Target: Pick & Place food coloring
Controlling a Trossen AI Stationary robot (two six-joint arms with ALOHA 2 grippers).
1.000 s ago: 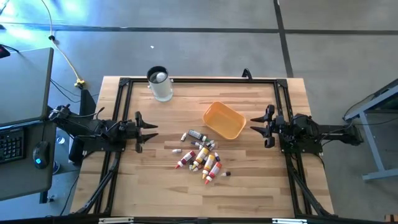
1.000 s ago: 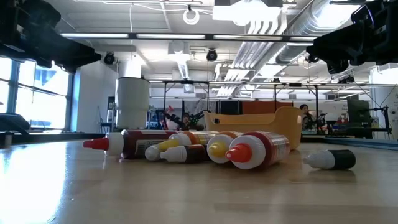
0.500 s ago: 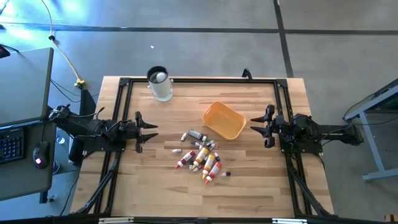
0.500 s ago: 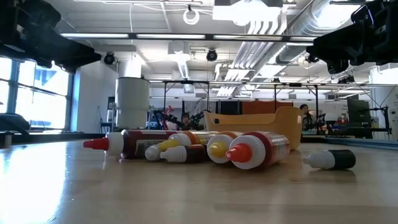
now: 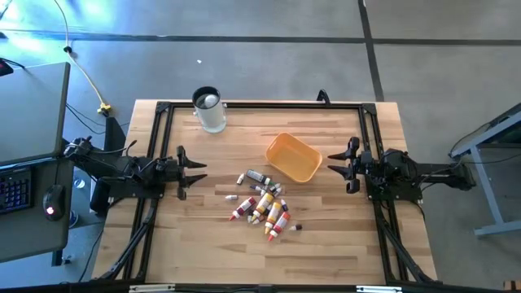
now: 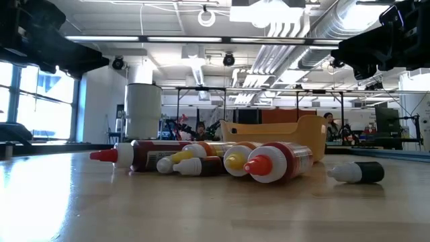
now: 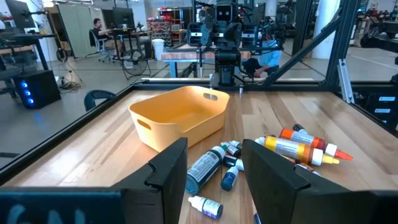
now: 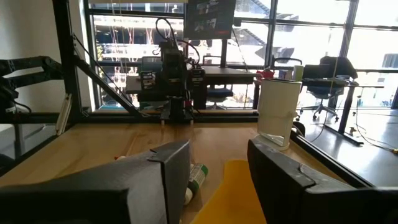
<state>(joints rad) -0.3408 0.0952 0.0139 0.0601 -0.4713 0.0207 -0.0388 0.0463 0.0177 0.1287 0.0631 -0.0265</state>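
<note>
Food coloring bottles [image 5: 264, 205] lie heaped mid-table beside the tray [image 5: 293, 156]; left gripper [image 5: 198, 168] and right gripper [image 5: 332, 167] wait, fingers apart, at opposite edges. Singling out an outlying bottle looks easiest.

About a dozen food coloring bottles [image 5: 264, 203], one tray [image 5: 293, 156], one cup [image 5: 209, 110].

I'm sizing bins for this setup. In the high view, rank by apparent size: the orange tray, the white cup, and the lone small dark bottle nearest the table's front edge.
1. Orange tray, clearly largest.
2. White cup, seen from above.
3. Lone dark bottle, tiny.
</note>
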